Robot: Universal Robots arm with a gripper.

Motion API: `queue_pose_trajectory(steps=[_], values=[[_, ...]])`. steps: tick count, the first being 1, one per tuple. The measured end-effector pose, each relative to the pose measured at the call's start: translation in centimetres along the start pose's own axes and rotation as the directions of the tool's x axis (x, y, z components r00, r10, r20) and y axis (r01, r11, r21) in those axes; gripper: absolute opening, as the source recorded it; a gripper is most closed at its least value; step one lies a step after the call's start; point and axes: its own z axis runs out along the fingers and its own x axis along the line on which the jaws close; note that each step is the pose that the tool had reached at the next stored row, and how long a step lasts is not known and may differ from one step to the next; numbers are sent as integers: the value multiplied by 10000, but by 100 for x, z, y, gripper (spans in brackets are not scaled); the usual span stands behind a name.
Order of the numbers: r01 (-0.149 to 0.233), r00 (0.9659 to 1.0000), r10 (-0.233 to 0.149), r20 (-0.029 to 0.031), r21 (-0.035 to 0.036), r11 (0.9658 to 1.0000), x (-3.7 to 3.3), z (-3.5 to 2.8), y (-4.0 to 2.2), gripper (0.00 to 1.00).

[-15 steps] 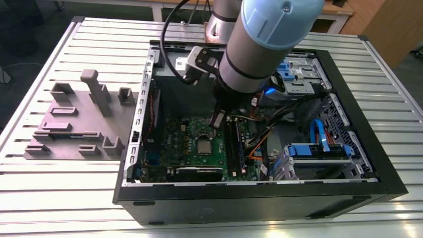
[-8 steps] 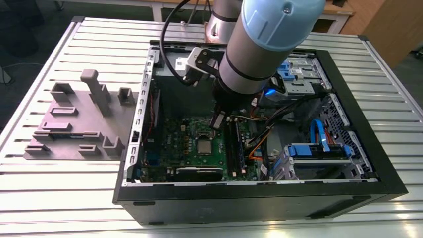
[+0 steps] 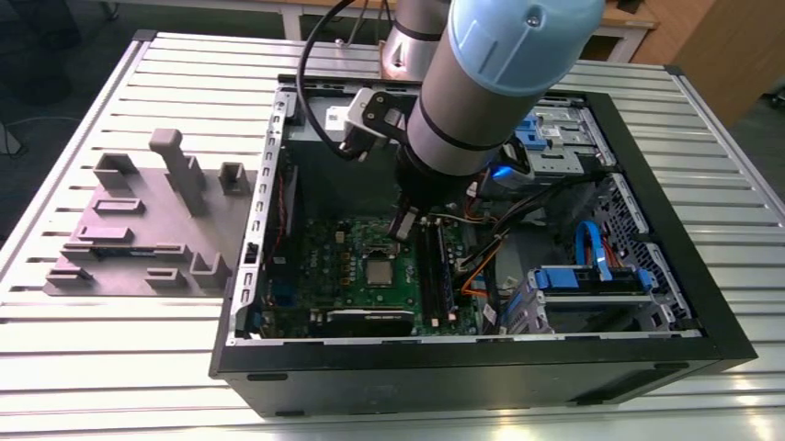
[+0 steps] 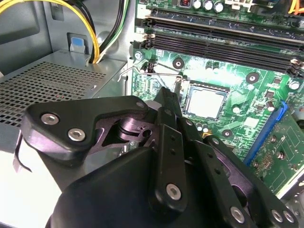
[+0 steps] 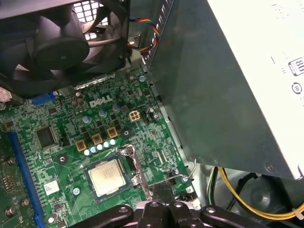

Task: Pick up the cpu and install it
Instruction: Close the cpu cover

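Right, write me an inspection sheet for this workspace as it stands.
Surface: slatted metal table, carrying the open computer case.
Job's things: cpu lies flat in the motherboard socket, silvery top up.
Clutter: grey fixture block on the table, at the exterior view's left of the case.
Grippers: gripper hangs inside the case over the motherboard, close to the cpu but apart from it.
Cables: yellow wires by the power supply; blue cable inside the case.
Surroundings: wooden furniture behind the table.
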Motion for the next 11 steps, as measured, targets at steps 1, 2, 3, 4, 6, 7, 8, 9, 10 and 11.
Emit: queue_pose_trajectory(steps=[1, 2, 3, 4, 6, 7, 8, 9, 10, 11], values=[[0, 10000, 0, 0, 0, 10000, 2, -1, -1, 10], [-1, 10000, 1, 0, 0, 10000, 3, -1, -1, 10], [1, 10000, -1, -1, -1, 10000, 6, -2, -3, 10], [0, 10000, 0, -1, 0, 10000, 7, -2, -3, 10], [1, 10000, -1, -2, 0, 10000, 8, -2, -3, 10], [0, 10000, 0, -3, 0, 10000, 10, -3, -4, 10], [0, 10000, 0, -2, 0, 10000, 13, -3, -5, 10], [0, 10000, 0, -1, 0, 10000, 15, -4, -6, 10], [0, 10000, 0, -3, 0, 10000, 17, -5, -7, 10], [0, 10000, 0, -3, 1, 10000, 20, -5, -8, 10]])
